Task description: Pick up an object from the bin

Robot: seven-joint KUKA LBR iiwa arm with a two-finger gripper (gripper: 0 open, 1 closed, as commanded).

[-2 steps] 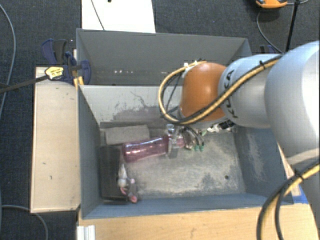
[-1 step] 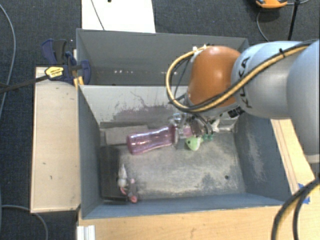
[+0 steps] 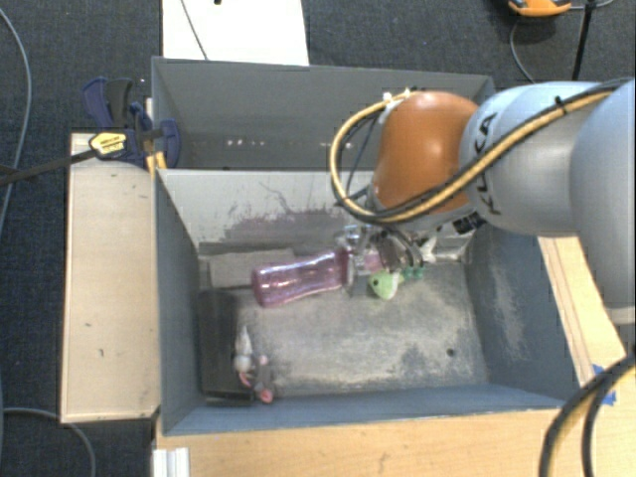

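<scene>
Pink bottle (image 3: 295,278) perhaps touches the gripper (image 3: 378,256), whose state, shadowed under the orange cover (image 3: 422,147), cannot be told.

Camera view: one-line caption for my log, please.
Gripper low in grey bin, beside a lying pink bottle and a small green thing.

Black letters run along the grey arm (image 3: 556,167) beside its orange cover (image 3: 422,147). A cable (image 3: 527,127) crosses them, so they cannot be read whole. Nothing else is legible.
</scene>
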